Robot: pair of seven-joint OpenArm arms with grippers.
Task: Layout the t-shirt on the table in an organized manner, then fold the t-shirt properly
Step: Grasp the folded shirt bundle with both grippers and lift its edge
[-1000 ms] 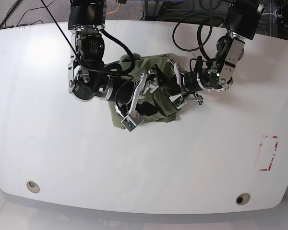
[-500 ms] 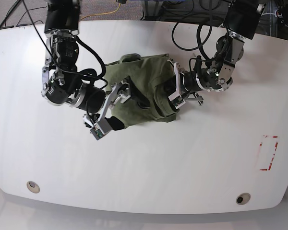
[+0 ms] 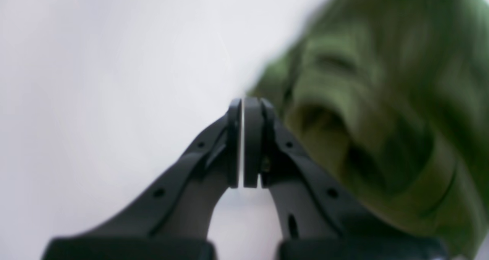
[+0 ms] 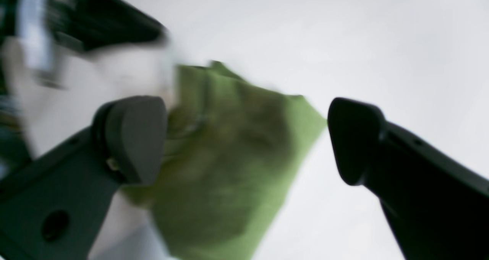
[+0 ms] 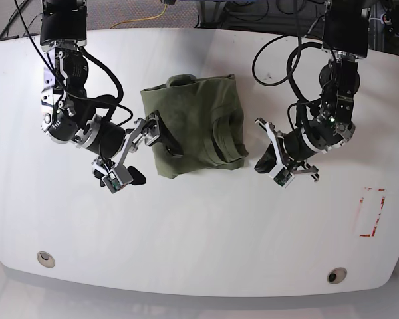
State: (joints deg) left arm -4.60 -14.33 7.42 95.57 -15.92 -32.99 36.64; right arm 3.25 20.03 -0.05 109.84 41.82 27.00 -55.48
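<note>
The olive-green t-shirt [image 5: 193, 123] lies in a compact folded bundle on the white table [image 5: 206, 226], a little behind its middle. My right gripper [image 5: 148, 157] stands open at the shirt's left edge, its upper finger [image 5: 163, 137] over the cloth's border. In the right wrist view the t-shirt [image 4: 229, 156] shows blurred beyond the wide-apart fingers of the right gripper [image 4: 244, 137], with nothing between them. My left gripper [image 5: 262, 161] is shut and empty, off to the shirt's right and apart from it. In the left wrist view the left gripper [image 3: 243, 141] has its pads together, with the t-shirt [image 3: 382, 118] to its right.
A red dashed rectangle [image 5: 372, 212] marks the table near its right edge. Two round grommet holes [image 5: 45, 258] [image 5: 336, 274] sit near the front edge. Cables [image 5: 279, 53] loop over the table's back right, above the left arm.
Both arms have drawn away from the shirt: the right arm to the left, the left arm to the right and towards the front. The uncovered shirt rests as a neater bundle.
</note>
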